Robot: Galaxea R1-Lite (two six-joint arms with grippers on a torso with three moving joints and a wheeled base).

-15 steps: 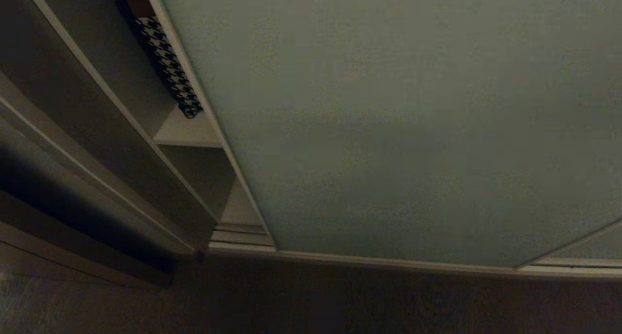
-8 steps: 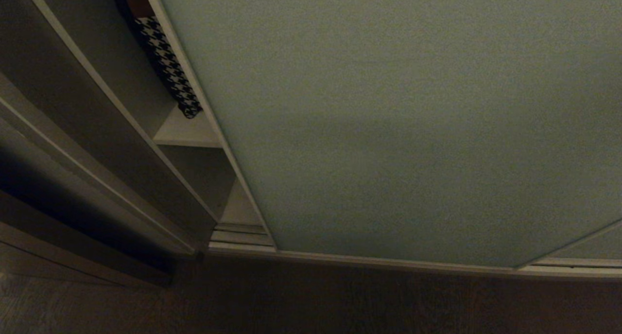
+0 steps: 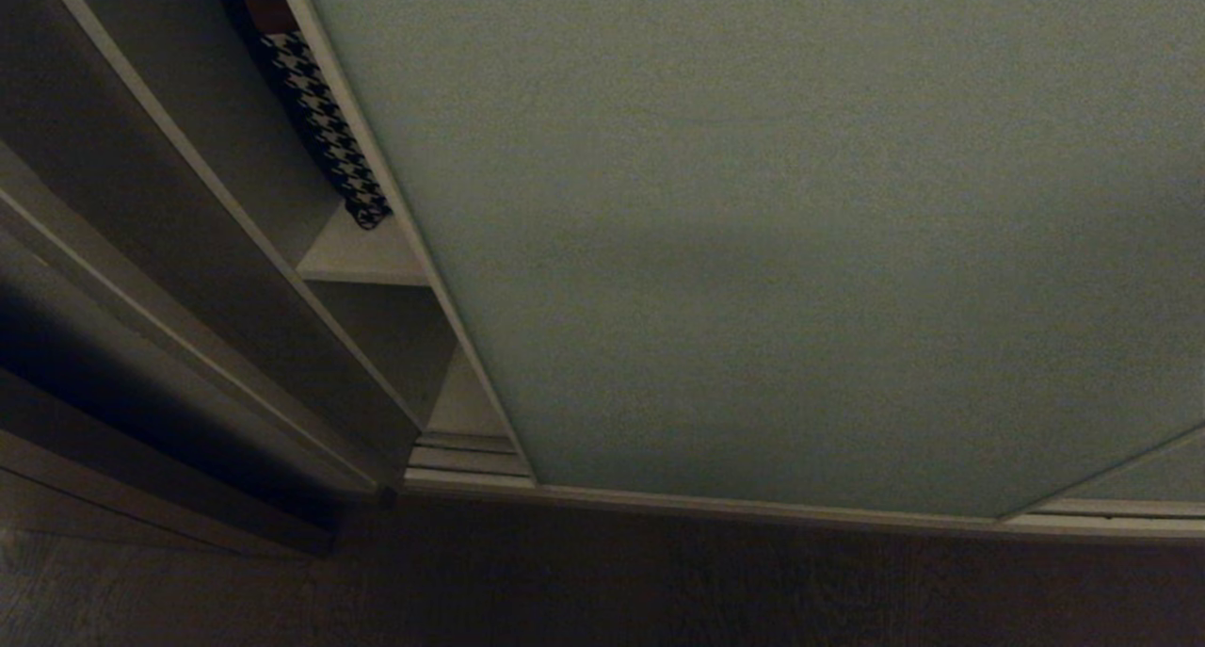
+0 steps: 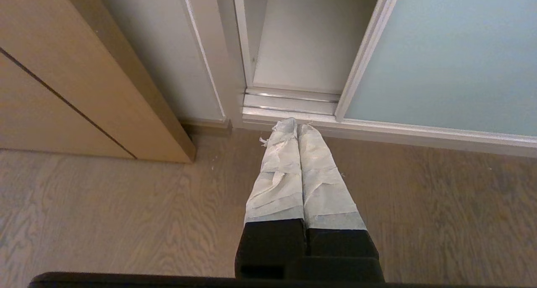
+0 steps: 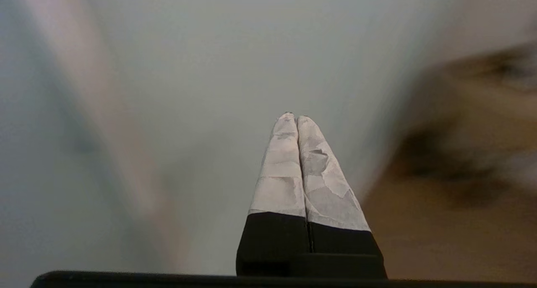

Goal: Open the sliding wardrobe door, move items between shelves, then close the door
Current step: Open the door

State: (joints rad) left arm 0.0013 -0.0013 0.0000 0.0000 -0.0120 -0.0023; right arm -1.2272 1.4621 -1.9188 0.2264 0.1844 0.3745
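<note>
1. Both claws are pressed closed with nothing between them: the left gripper [image 4: 297, 122] hangs low over the wood-grain floor [image 4: 105, 204], its tape-wrapped fingers [image 4: 279, 175] pointing at the foot of the wardrobe.
2. Its tips sit just short of the ribbed silvery floor track [image 4: 289, 101], at the corner where the door's frame meets the track.
3. Right gripper [image 5: 295, 117], fingers likewise wrapped in pale tape and touching tip to tip, faces a pale grey-green surface; the surroundings in that view are smeared and cannot be made out.
4. Neither arm shows in the head view.
5. Filling most of the head view, the sliding wardrobe door [image 3: 772, 251] leaves only a narrow gap at its left edge, bounded by its slim light frame.
6. Inside that gap, two off-white shelves [image 3: 362, 256] show as slivers, one a step lower than the other.
7. A black-and-white houndstooth bag [image 3: 329, 134] stands against the door's frame edge, its lower end at the upper shelf.
8. No plush toys can be seen in the gap.
9. Light brown wooden panelling [image 4: 63, 78] stands left of the wardrobe frame.
10. No brand, label or writing can be read anywhere.
</note>
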